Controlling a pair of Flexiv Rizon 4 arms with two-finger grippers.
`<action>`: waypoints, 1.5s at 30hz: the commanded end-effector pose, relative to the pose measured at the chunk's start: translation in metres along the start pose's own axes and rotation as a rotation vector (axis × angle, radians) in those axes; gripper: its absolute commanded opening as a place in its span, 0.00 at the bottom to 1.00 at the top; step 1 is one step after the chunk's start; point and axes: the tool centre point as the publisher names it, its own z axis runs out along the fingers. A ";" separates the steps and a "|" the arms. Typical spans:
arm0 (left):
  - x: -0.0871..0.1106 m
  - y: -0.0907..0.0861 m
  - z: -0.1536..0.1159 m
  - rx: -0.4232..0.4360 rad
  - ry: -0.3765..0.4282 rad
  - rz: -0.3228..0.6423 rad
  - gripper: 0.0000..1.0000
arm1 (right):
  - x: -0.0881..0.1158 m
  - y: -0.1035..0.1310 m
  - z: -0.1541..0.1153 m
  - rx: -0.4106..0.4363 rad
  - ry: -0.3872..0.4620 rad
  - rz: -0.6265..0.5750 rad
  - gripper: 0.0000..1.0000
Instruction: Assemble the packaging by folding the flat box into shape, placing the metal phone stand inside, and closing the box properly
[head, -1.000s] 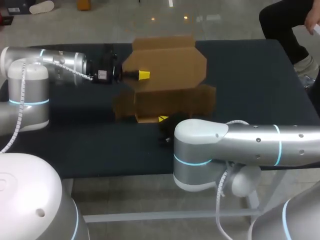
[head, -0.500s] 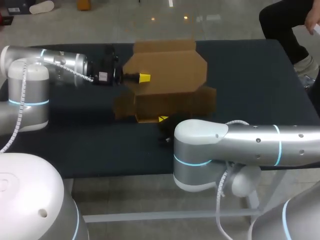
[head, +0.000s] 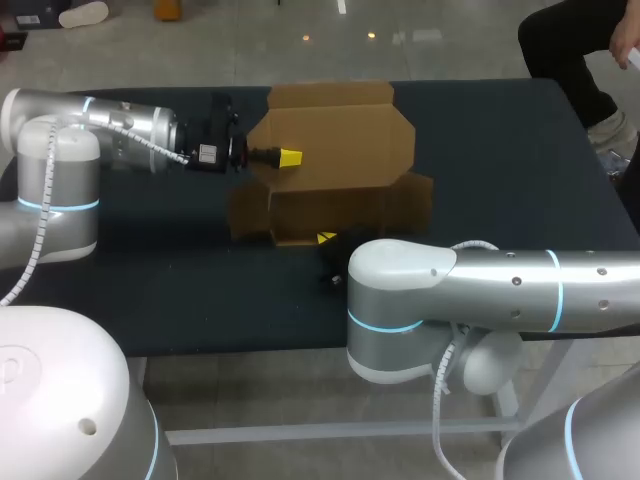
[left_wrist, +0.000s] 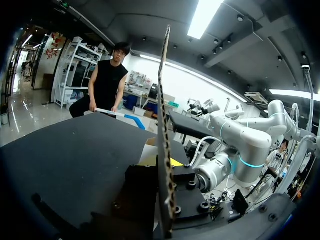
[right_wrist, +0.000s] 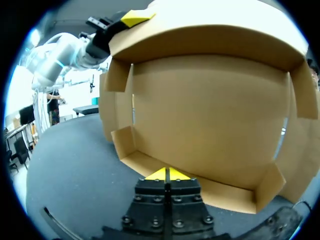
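Observation:
A brown cardboard box (head: 340, 205) stands half folded in the middle of the table, its side flaps sticking out. Its big lid panel (head: 340, 135) rises behind the tray part. My left gripper (head: 289, 156) comes in from the left and is shut on the lid's left edge. In the left wrist view the lid (left_wrist: 163, 100) shows edge-on between the left gripper's (left_wrist: 162, 162) fingers. My right gripper (right_wrist: 167, 173) is shut with its yellow tips together, touching the box's low front wall (right_wrist: 220, 192). Inside the box (right_wrist: 210, 115) only bare cardboard shows. No phone stand is in view.
The dark table (head: 500, 140) has open room right and left of the box. My right arm's thick elbow (head: 400, 290) lies across the front edge, close below the box. My left arm (head: 120, 130) stretches along the left side.
The left gripper and the lid it holds have shifted slightly downward and nearer to me. The right gripper has stayed at the front wall.

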 end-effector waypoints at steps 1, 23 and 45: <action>0.000 0.002 0.002 -0.006 -0.002 -0.001 0.00 | 0.002 -0.002 0.002 0.001 -0.006 0.000 0.00; -0.001 0.003 0.002 -0.010 -0.007 -0.004 0.00 | 0.005 0.004 -0.005 -0.024 0.000 -0.008 0.00; -0.001 0.003 0.002 -0.010 -0.007 -0.004 0.00 | 0.012 0.019 -0.040 -0.123 0.115 -0.006 0.00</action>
